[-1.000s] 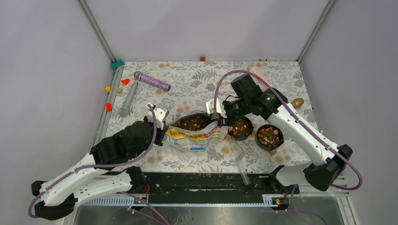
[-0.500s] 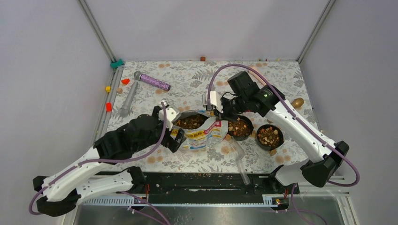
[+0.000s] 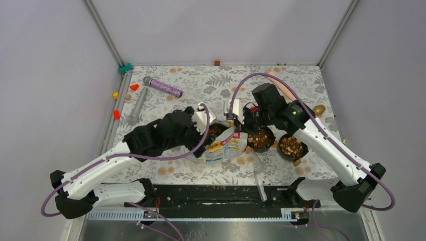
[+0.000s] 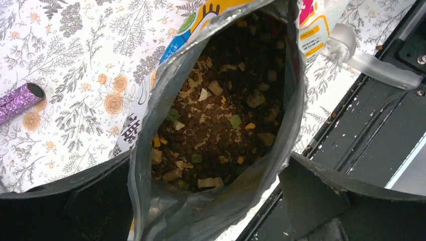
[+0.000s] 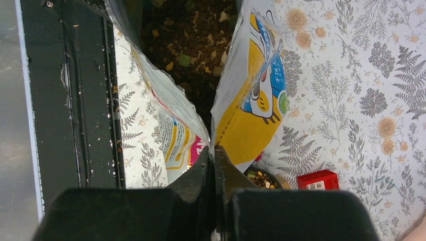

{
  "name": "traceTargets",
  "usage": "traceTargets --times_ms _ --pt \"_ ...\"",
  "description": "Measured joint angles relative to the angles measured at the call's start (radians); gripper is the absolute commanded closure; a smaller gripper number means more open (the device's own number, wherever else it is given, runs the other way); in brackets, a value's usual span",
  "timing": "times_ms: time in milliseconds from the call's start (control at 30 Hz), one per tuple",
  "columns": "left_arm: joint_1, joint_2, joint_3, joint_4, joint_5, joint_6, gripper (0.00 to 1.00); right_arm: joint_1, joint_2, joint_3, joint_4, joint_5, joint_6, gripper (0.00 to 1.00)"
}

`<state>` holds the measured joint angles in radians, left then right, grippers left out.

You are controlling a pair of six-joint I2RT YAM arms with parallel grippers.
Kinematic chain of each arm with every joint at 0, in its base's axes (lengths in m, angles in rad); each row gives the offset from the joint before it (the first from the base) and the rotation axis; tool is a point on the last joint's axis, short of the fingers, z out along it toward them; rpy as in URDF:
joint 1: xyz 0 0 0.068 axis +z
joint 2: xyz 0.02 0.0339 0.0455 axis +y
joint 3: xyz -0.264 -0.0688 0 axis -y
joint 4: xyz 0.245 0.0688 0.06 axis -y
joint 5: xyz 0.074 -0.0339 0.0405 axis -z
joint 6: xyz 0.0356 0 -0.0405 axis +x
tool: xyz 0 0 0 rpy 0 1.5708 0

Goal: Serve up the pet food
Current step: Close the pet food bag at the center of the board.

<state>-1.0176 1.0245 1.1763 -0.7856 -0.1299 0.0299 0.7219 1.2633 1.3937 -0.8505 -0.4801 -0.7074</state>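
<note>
Brown kibble (image 4: 216, 125): dry, light, loose pieces lying deep in the open bag (image 5: 251, 110). More fills the two bowls (image 3: 262, 149) just to its right.
Bag material: thin, foil-lined film that looks soft and slick and probably buckles under side pressure.
Bag position: on the floral worktop (image 3: 201, 85) between the arms, mouth gaping.
Right gripper (image 5: 213, 155): jaws closed, pinching a fold of the bag's rim.
Left gripper (image 4: 210, 160): jaws wide apart, one finger on each side of the bag below its mouth. Whether they squeeze it cannot be told.
Suggested hold: the rim folds, where doubled film gives purchase. The belly is likely to slip.
Handling risk: kibble pours freely, so a quick tilt would scatter it.
</note>
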Motion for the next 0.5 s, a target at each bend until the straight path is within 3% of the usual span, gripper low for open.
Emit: traceTargets --times_ms 67,133,267,400,433,500 --pt "0.0 0.002 0.0 0.0 0.015 0.014 0.06 0.0 -0.006 -0.002 0.0 0.001 0.009 1.0" --pt "0.0 0.009 0.0 -0.004 0.04 0.03 0.17 0.0 -0.011 -0.003 0.0 0.001 0.021 1.0" --pt "0.002 0.023 0.0 -0.03 0.1 0.055 0.55 -0.014 -0.019 -0.012 0.004 -0.006 0.039 1.0" --pt "0.003 0.025 0.0 -0.043 0.124 0.071 0.87 -0.065 -0.025 -0.026 0.01 -0.054 0.043 1.0" --pt "0.003 0.021 -0.003 -0.038 0.127 0.076 1.0 -0.083 -0.028 -0.035 0.015 -0.073 0.042 1.0" --pt "0.003 0.006 -0.016 -0.02 0.127 0.068 1.0 -0.109 -0.036 -0.049 0.025 -0.107 0.032 1.0"
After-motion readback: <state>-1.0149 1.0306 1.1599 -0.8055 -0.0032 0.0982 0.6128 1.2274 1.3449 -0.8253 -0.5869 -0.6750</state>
